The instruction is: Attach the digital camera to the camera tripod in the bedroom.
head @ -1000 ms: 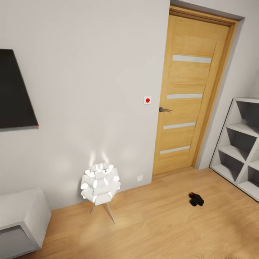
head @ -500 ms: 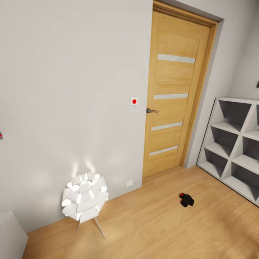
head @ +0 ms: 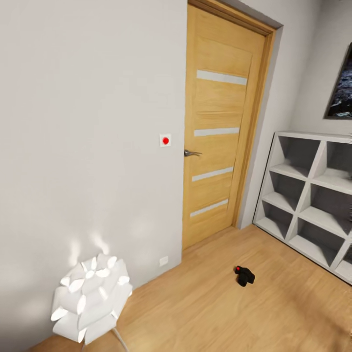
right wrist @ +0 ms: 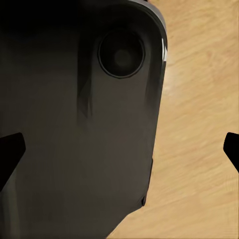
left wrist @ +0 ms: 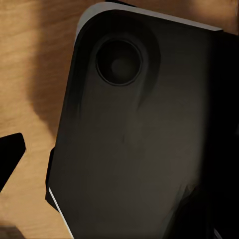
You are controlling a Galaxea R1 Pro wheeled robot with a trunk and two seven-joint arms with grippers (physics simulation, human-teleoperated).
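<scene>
Jaws of both arms are hard to read: in the left wrist view a large dark rounded robot panel [left wrist: 139, 134] blocks most of the sight line, with one black fingertip [left wrist: 10, 154] poking in at the picture's edge over the light wood floor [left wrist: 30, 59], so I cannot tell whether that pair is spread or pressed together. In the right wrist view a similar dark panel [right wrist: 84, 114] covers much of the frame, and black fingertips [right wrist: 10, 152] show at both picture edges, well apart, with the dark panel and some floor showing between them.

From the head view, the digital camera [head: 244, 275] lies on the floor, small and black with a red dot on top. It sits out in the open boards, in front of the wooden door [head: 217, 127] and between the door wall and a white cube shelf [head: 313, 195] that stands against the side wall; it touches neither. A white petal-shaped floor lamp [head: 90, 298], lit, stands close to the grey wall [head: 88, 122], well apart from the digital camera. A small wall switch with a red dot [head: 165, 140] is mounted just beside the door frame, and a dark framed picture [head: 342, 83] hangs above the shelf.
</scene>
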